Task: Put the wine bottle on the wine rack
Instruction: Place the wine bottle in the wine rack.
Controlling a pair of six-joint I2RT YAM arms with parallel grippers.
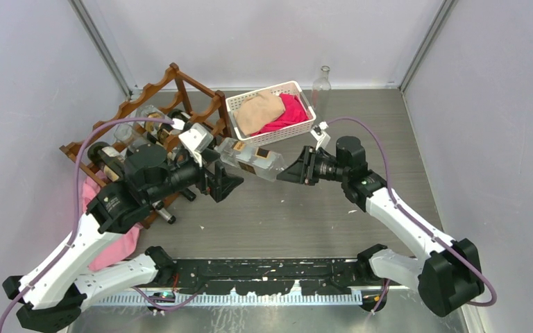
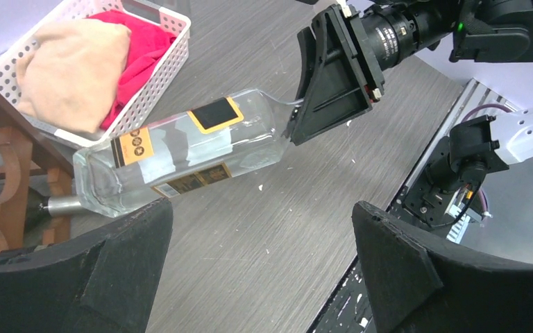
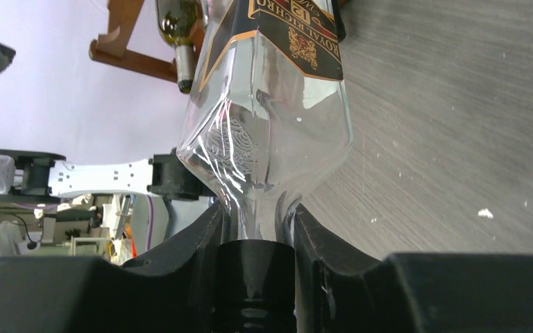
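Note:
The wine bottle (image 1: 253, 158) is clear and square-sided with black-and-gold labels. It hangs nearly level above the table, base toward the wine rack (image 1: 154, 89). My right gripper (image 1: 293, 170) is shut on its neck, just above the black cap, and the right wrist view shows the fingers (image 3: 319, 236) pressed to the glass of the bottle (image 3: 271, 125). My left gripper (image 1: 225, 184) stands open with nothing in it, above the bottle's base end. In the left wrist view the bottle (image 2: 180, 156) lies beyond the gripper (image 2: 262, 222), with the rack (image 2: 14, 159) at the left.
A white basket (image 1: 264, 90) with beige and pink cloths sits right of the rack. An empty clear bottle (image 1: 321, 87) stands at the back. Other bottles (image 1: 111, 163) lie in the rack's lower tiers. A pink cloth (image 1: 114, 246) lies near the left arm.

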